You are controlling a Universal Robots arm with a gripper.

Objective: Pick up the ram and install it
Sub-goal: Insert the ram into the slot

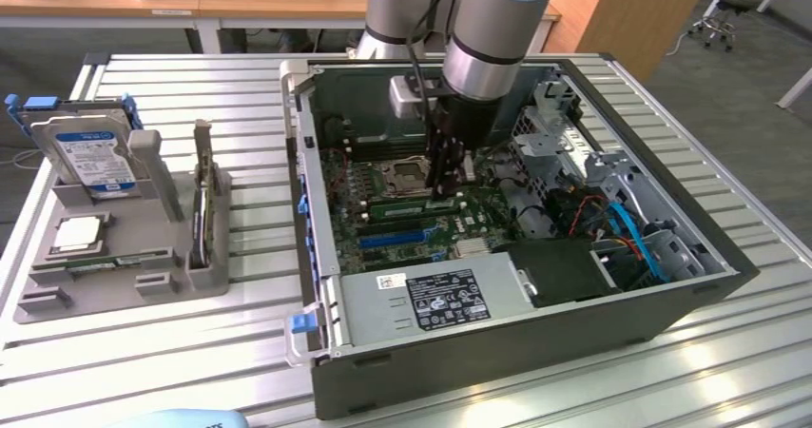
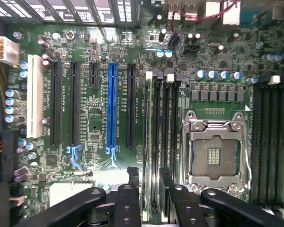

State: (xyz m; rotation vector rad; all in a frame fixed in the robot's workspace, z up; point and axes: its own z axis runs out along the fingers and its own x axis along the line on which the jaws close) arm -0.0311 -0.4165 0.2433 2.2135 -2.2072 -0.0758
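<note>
The hand (image 1: 444, 183) is down inside the open PC case (image 1: 710, 285), just over the green board (image 1: 432, 228). In the wrist view its two black fingers (image 2: 132, 189) stand apart w/ a gap btw them. So the hand is released & grips nothing. The ram (image 1: 403, 204) sits in a slot right beside the silver CPU socket (image 1: 403, 176), just under the hand. It's a long, thin green stick that runs along its slot. Its chips are too small to make out. The fingers stand one on each side of the long black ram slots (image 2: 163, 132). A 2nd green stick (image 1: 108, 262) like it lies in the grey tray (image 1: 114, 300) on the counter (image 1: 190, 371). It's near the square silver chip (image 1: 76, 233) & the hard drive (image 1: 91, 152) w/ the blue label.
</note>
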